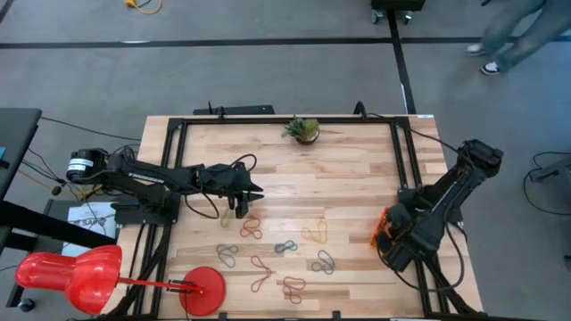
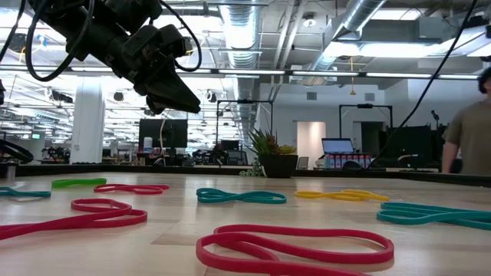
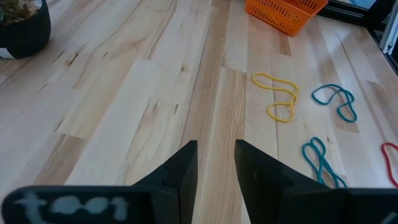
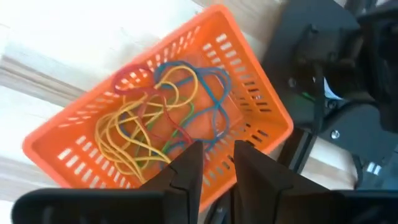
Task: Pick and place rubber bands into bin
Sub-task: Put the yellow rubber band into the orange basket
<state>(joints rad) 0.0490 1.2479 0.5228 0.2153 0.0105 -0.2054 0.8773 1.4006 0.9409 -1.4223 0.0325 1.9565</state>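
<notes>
Several rubber bands lie loose on the wooden table: a red one, a tan one, a grey-blue one and more toward the near edge. The orange bin stands at the table's right edge with a tangle of bands inside. My right gripper hangs open over the bin, pointing down, with nothing between its fingers. My left gripper hovers open above the table's left half, clear of the bands; a yellow band and the bin lie ahead of it.
A small potted plant stands at the far edge. A round red disc and a red bulb-shaped object sit at the near left corner. Black frame rails border the table. A person stands beyond it.
</notes>
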